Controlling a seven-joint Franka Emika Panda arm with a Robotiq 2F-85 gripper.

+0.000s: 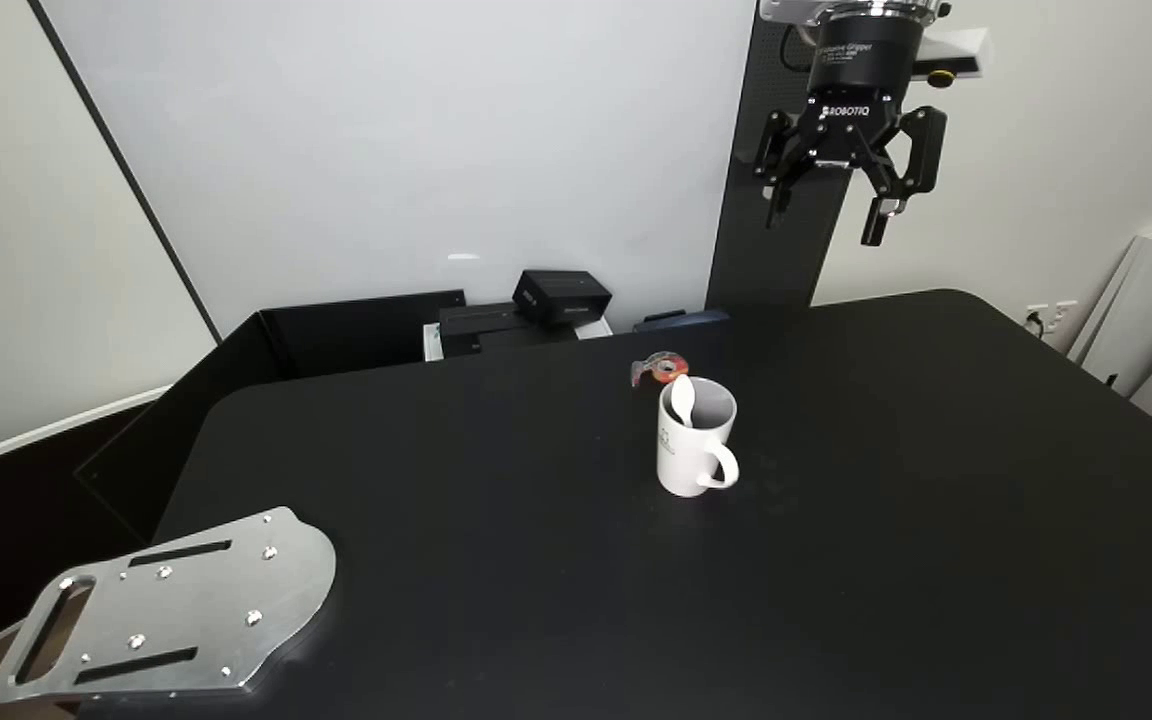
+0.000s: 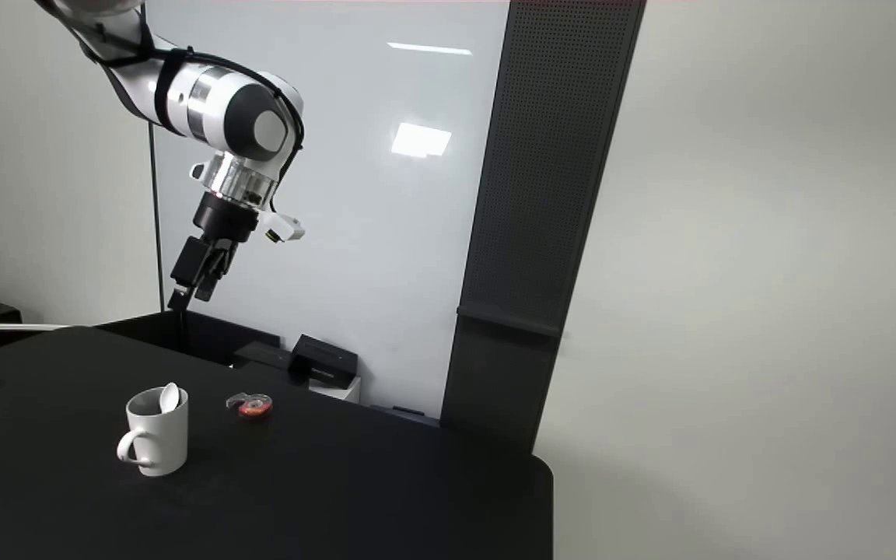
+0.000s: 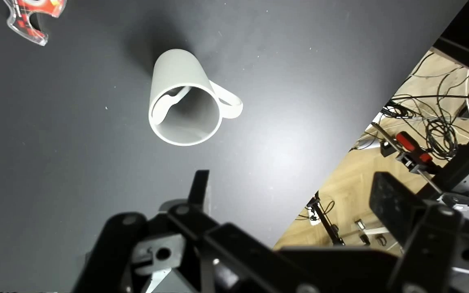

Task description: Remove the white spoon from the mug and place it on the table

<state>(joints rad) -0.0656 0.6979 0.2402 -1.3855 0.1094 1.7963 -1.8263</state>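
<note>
My pincer [image 1: 824,222] spread, empty.
Lower, apart from it: mug [image 1: 688,452] props white spoon [image 1: 683,399] bowl-up, likely for my grip.

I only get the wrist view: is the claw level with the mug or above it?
Observer: Above it. In an exterior view the claw hangs higher than the white mug.
Operator: Does anything poke out of its top?
Observer: Slightly, yes. In an exterior view the tip of the white spoon rises past the rim.
Operator: What else is around that I'm missing?
Observer: A slotted metal plate, visible in an exterior view at the edge of the table.
</note>
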